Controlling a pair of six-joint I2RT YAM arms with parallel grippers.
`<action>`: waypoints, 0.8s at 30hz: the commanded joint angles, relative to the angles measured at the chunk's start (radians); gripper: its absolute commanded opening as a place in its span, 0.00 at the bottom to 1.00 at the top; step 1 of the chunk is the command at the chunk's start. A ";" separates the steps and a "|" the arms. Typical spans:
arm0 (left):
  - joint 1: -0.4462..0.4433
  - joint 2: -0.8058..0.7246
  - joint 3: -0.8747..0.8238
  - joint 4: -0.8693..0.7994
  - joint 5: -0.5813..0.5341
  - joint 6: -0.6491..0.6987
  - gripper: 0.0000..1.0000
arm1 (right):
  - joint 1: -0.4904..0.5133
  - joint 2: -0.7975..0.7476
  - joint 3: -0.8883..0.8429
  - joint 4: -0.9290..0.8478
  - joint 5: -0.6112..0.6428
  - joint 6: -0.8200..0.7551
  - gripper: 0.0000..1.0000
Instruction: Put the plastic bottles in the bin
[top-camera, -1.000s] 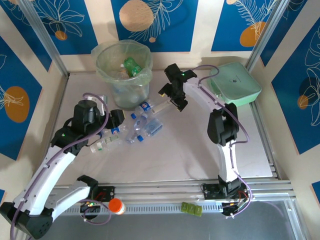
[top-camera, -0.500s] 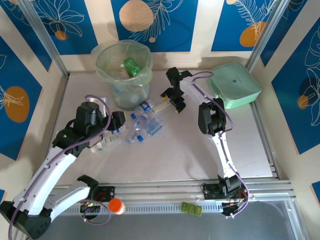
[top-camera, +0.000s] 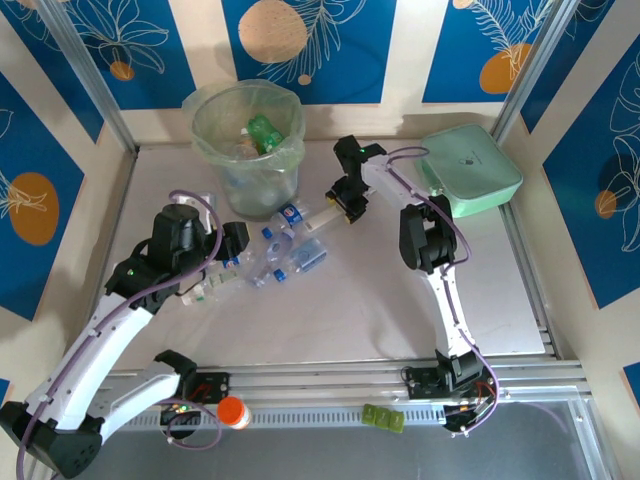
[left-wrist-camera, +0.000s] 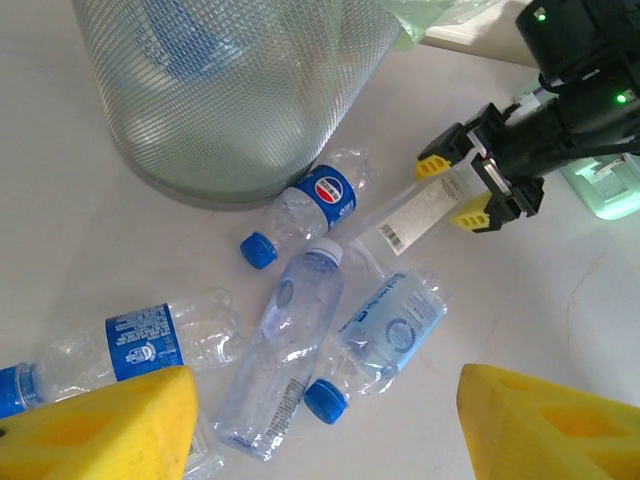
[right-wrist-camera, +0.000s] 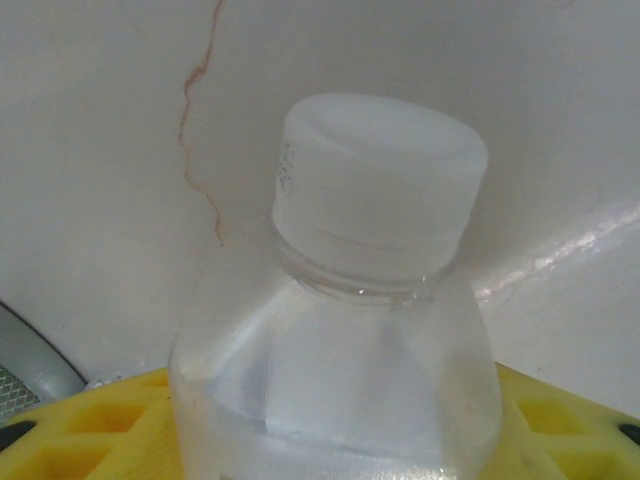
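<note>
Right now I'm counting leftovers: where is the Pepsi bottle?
Top view, left of centre: the Pepsi bottle lies at the bin's foot, beside the white-label bottle in the right gripper.

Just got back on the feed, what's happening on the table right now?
The right gripper has its jaws closed around a clear bottle with a white label, which lies on the table beside the bin. The left gripper hovers open over the loose bottles nearby, holding nothing. A green bottle and some others are already in the bin; several remain on the table.
</note>
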 joint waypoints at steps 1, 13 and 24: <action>-0.007 -0.018 -0.011 0.033 -0.032 0.027 0.69 | -0.014 -0.090 -0.075 0.049 -0.049 0.032 0.55; -0.008 -0.030 0.019 0.045 0.138 0.077 0.78 | -0.073 -0.464 -0.417 0.220 -0.072 -0.038 0.55; -0.105 0.188 0.163 0.030 0.417 0.083 0.96 | -0.065 -0.906 -0.799 0.405 -0.115 -0.278 0.51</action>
